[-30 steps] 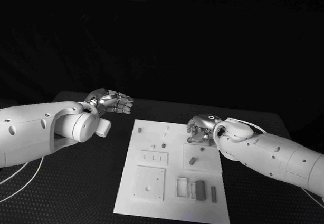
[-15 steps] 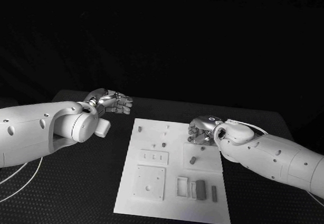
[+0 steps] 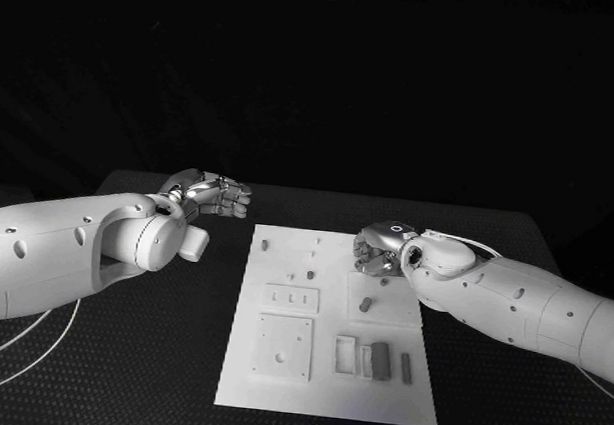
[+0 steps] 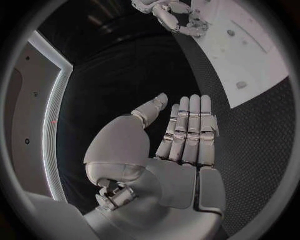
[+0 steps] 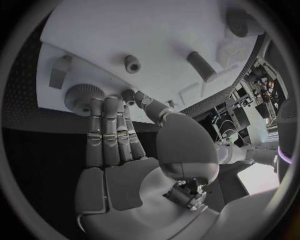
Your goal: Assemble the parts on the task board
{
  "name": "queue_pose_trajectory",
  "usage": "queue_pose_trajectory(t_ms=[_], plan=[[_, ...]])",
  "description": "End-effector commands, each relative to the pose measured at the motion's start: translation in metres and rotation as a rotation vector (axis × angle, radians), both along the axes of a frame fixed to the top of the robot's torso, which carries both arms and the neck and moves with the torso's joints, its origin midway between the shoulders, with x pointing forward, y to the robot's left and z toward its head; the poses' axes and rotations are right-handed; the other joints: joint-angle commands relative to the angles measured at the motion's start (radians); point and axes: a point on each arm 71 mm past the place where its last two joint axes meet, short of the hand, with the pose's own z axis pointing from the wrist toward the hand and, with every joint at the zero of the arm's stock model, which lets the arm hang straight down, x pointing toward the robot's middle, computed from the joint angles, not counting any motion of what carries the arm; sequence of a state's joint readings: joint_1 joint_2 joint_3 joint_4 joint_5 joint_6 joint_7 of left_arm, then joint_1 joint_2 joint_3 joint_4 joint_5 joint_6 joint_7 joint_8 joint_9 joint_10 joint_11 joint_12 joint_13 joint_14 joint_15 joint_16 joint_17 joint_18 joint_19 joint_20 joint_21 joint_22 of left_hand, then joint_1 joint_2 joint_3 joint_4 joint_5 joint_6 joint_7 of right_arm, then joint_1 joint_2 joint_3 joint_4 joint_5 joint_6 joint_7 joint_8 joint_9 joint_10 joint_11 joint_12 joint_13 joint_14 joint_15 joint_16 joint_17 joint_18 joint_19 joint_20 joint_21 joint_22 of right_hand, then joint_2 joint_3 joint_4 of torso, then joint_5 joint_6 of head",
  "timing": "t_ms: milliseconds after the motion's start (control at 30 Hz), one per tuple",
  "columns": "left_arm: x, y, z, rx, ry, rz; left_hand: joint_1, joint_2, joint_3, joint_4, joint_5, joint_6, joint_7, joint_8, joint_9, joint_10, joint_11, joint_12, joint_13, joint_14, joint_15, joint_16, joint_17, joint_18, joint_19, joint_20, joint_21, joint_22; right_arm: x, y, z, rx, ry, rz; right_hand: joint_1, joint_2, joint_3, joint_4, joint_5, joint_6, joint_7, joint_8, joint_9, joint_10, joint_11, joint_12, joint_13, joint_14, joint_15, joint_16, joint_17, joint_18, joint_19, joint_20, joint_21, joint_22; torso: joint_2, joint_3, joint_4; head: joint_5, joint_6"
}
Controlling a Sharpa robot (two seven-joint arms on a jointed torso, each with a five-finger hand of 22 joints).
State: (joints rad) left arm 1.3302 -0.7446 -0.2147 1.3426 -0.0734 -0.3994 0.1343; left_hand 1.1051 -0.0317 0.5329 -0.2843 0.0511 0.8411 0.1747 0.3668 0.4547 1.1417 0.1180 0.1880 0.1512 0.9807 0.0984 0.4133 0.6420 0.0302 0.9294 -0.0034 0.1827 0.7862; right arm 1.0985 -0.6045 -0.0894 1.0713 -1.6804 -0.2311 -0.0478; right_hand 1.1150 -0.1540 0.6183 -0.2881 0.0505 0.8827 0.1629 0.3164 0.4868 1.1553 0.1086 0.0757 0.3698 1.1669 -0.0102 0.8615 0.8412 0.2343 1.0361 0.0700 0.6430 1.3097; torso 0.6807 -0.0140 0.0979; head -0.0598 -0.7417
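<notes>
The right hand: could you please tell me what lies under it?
Under the right hand lies the task board's far right corner, with a round grey part at its fingertips. Whatever the palm covers stays hidden.

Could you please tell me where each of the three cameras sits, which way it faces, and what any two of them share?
Head view: on the robot's head, looking down at the task board; both white arms reach in.
Left wrist view: behind the left hand, looking past its fingers at black table and a corner of the board.
Right wrist view: behind the right hand, facing the board's parts at its fingertips.
Shared: all three show the board; the left wrist view also catches the right hand.
</notes>
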Motion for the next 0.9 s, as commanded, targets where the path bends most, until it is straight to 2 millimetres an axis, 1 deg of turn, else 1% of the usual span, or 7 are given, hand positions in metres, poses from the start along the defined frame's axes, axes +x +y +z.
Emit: queue_pose_trajectory(t_ms=[33,133,300,500,567,800,900], plan=[[-0.0003,-0.0027,0.0009,-0.008,-0.004,-0.021,-0.009,-0.004,-0.007,0.001,0.006,-0.003,0.004,-0.004,-0.001,-0.004,0.006,-0.006,-0.001,0.005,-0.001,-0.006,0.001,0.005,0.008,0.002,-0.004,0.001,-0.0019,0.0001,-0.0042,-0.024,-0.01,0.012,0.012,0.01,0.006,-0.001,0.0,0.014,-0.002,0.005,0.002,0.008,-0.005,-0.002,-0.004,0.002,0.004,0.01,-0.001,0.028,-0.002,0.0,0.006,0.02,0.003,-0.0006,0.001,0.001,-0.001],[-0.0003,-0.0023,0.0008,-0.008,-0.004,-0.021,-0.01,-0.004,-0.007,0.001,0.006,-0.003,0.004,-0.004,-0.001,-0.004,0.006,-0.006,-0.001,0.005,-0.001,-0.006,0.002,0.005,0.008,0.002,-0.004,0.001,-0.0021,-0.0004,-0.0059,-0.034,-0.01,0.013,0.019,0.02,0.007,-0.002,0.0,0.027,-0.008,0.011,0.004,0.026,-0.01,0.004,-0.008,0.004,-0.001,0.017,-0.002,0.028,0.001,-0.002,0.011,0.021,0.003,-0.0003,0.0008,0.002,-0.003],[-0.0004,-0.0018,0.0007,-0.008,-0.001,-0.022,-0.01,-0.004,-0.007,0.001,0.006,-0.003,0.004,-0.005,-0.001,-0.004,0.006,-0.007,-0.001,0.005,-0.001,-0.007,0.002,0.005,0.008,0.002,-0.004,0.001,-0.0029,-0.0002,-0.0077,-0.051,-0.014,0.019,0.028,0.02,0.009,-0.003,0.0,0.03,-0.009,0.011,0.004,0.03,-0.011,0.003,-0.013,0.003,-0.003,0.021,-0.003,0.028,0.0,-0.004,0.013,0.021,0.003,-0.0011,-0.0009,0.004,-0.007],[-0.0003,-0.0025,0.0005,-0.008,0.001,-0.024,-0.01,-0.004,-0.008,0.001,0.006,-0.004,0.004,-0.005,-0.002,-0.004,0.006,-0.008,-0.001,0.005,-0.001,-0.008,0.003,0.005,0.008,0.002,-0.005,0.001,-0.0026,0.0013,-0.0071,-0.062,-0.034,0.024,0.04,0.017,0.01,-0.004,0.0,0.034,-0.011,0.012,0.004,0.036,-0.013,0.003,-0.018,0.002,-0.004,0.024,-0.005,0.028,-0.003,-0.004,0.016,0.02,0.005,-0.001,-0.0012,0.004,-0.004],[-0.0002,-0.0026,0.0005,-0.008,0.001,-0.024,-0.01,-0.005,-0.008,0.001,0.006,-0.004,0.005,-0.005,-0.002,-0.004,0.006,-0.008,-0.001,0.005,-0.001,-0.008,0.003,0.005,0.008,0.002,-0.005,0.001,-0.0024,0.0024,-0.0065,-0.058,-0.043,0.026,0.047,0.018,0.012,-0.004,0.0,0.037,-0.012,0.013,0.004,0.041,-0.014,0.005,-0.02,0.002,-0.005,0.026,-0.006,0.028,-0.002,-0.005,0.017,0.021,0.006,-0.0019,-0.0008,0.002,-0.003],[-0.0004,-0.0027,0.0006,-0.008,0.001,-0.025,-0.011,-0.005,-0.008,0.001,0.006,-0.004,0.005,-0.006,-0.002,-0.005,0.007,-0.009,-0.001,0.004,-0.001,-0.009,0.004,0.005,0.007,0.002,-0.006,0.0,-0.0019,0.0075,-0.0064,-0.054,-0.057,0.031,0.059,0.024,0.012,-0.004,0.0,0.05,-0.017,0.018,0.006,0.057,-0.019,0.008,-0.026,0.008,-0.01,0.036,-0.008,0.028,0.003,-0.007,0.026,0.021,0.006,-0.002,0.0,0.003,-0.002],[-0.0007,-0.0028,0.0007,-0.009,0.001,-0.025,-0.011,-0.005,-0.008,0.0,0.006,-0.004,0.005,-0.006,-0.002,-0.005,0.007,-0.01,-0.001,0.004,-0.001,-0.009,0.004,0.005,0.007,0.002,-0.006,0.0,-0.0011,0.0087,-0.0072,-0.055,-0.057,0.028,0.059,0.025,0.011,-0.003,0.0,0.052,-0.018,0.018,0.006,0.059,-0.019,0.008,-0.027,0.009,-0.01,0.038,-0.008,0.028,0.004,-0.007,0.027,0.021,0.006,-0.003,0.0011,0.002,-0.002]])
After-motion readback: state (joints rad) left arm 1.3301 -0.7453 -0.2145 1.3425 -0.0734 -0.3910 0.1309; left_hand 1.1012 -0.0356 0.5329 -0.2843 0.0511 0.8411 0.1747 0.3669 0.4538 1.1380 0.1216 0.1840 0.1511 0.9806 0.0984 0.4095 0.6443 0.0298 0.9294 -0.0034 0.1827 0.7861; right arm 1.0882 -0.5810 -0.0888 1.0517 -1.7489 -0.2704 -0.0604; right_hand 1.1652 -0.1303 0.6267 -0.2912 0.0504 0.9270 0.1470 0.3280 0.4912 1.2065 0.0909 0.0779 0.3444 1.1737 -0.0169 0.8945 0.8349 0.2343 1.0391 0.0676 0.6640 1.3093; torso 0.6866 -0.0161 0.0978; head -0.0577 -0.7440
